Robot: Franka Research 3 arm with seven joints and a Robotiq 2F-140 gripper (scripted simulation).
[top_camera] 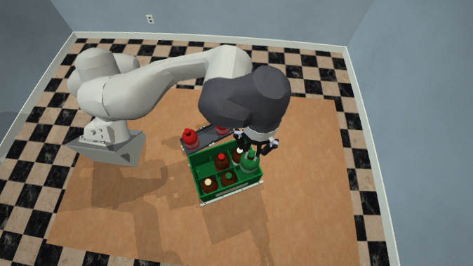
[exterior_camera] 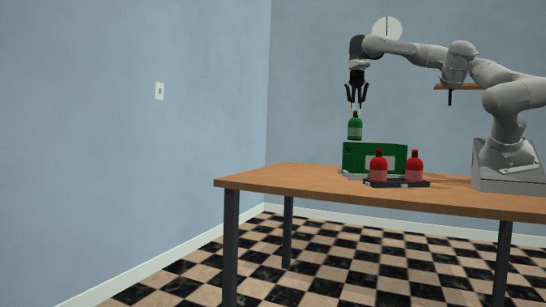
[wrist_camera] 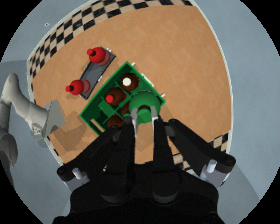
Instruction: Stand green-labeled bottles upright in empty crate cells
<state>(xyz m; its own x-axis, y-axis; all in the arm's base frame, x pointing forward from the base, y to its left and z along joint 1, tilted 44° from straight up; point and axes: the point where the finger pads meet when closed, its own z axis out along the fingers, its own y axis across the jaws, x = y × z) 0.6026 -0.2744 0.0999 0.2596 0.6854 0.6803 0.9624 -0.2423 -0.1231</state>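
My gripper (exterior_camera: 356, 108) is shut on the neck of a green bottle (exterior_camera: 355, 127) and holds it upright just above the green crate (exterior_camera: 374, 155). In the top view the gripper (top_camera: 251, 152) and the green bottle (top_camera: 249, 162) hang over the crate's (top_camera: 224, 170) front right cell. The crate holds several brown bottles: one with a red cap (top_camera: 222, 161), one with a green cap (top_camera: 229, 178), one with a cream cap (top_camera: 208, 184) and one with a white cap (top_camera: 238, 154). In the wrist view the green bottle (wrist_camera: 143, 110) sits between my fingers.
A dark tray (exterior_camera: 396, 183) stands beside the crate with two red bottles, one (exterior_camera: 378, 165) and another (exterior_camera: 414, 166), both upright. The robot base (top_camera: 105, 138) stands at the table's left. The crate's back left cell looks empty.
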